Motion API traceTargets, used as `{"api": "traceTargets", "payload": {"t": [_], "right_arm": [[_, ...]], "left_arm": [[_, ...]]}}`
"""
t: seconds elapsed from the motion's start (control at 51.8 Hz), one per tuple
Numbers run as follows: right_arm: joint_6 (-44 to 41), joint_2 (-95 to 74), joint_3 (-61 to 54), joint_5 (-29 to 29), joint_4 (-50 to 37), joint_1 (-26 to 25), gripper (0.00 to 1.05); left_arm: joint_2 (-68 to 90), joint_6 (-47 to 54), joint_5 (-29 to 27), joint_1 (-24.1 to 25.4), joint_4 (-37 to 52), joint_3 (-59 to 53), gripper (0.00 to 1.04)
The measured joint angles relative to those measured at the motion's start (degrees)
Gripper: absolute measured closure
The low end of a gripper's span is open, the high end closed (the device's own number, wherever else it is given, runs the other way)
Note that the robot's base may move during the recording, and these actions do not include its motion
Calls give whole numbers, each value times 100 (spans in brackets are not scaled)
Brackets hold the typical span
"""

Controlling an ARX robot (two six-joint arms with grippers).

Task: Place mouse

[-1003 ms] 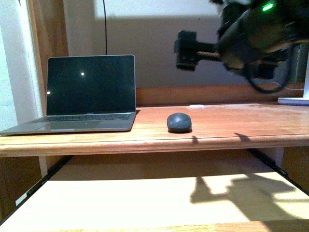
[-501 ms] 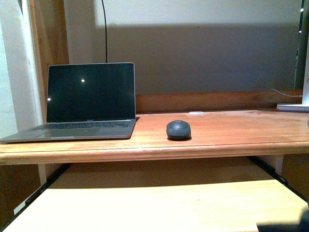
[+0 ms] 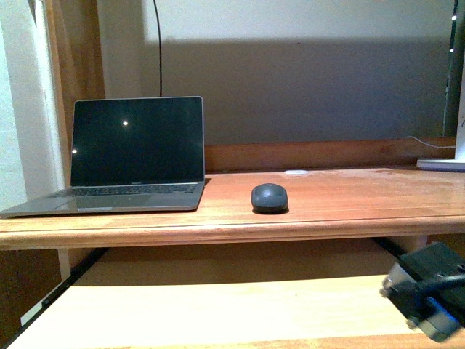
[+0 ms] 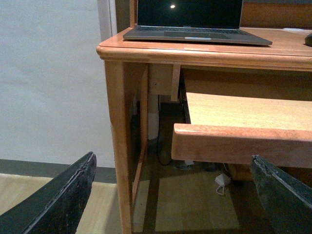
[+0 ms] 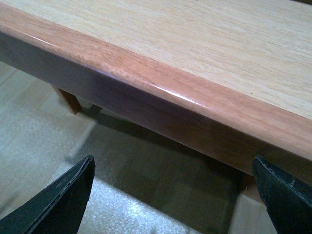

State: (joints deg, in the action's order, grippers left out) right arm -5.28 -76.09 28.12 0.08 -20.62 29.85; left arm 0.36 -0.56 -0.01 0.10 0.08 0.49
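The dark grey oval mouse sits on the wooden desk top, to the right of the open laptop. Nothing holds it. A dark part of my right arm shows at the lower right of the front view, below the desk top. My right gripper is open and empty, above the floor beside the edge of a wooden shelf. My left gripper is open and empty, low beside the desk's left leg. The mouse's edge barely shows in the left wrist view.
A pull-out keyboard shelf lies under the desk top. A black cable runs up the wall behind the laptop. A white object sits at the desk's far right. A white adapter lies on the floor under the desk.
Earlier my right arm hung high above the desk at the upper right. It has dropped out of that spot and now shows low at the lower right. The mouse has not moved.
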Motion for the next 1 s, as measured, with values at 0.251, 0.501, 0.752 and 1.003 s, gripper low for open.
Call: {"api": "traceTargets", "payload": {"t": [0.251, 0.501, 0.752, 1.003], "right_arm": [[332, -1906, 1738, 1032, -319, 514, 7], [603, -3202, 3475, 1681, 125, 710, 7], [894, -3799, 4645, 2090, 597, 778, 7], [1239, -2918, 3661, 1679, 476, 485, 7]], "left_arm": [[0, 0, 0, 0, 0, 0, 8], [0, 0, 0, 0, 0, 0, 8], [0, 0, 2, 0, 0, 0, 8], [0, 0, 2, 0, 0, 0, 8]]}}
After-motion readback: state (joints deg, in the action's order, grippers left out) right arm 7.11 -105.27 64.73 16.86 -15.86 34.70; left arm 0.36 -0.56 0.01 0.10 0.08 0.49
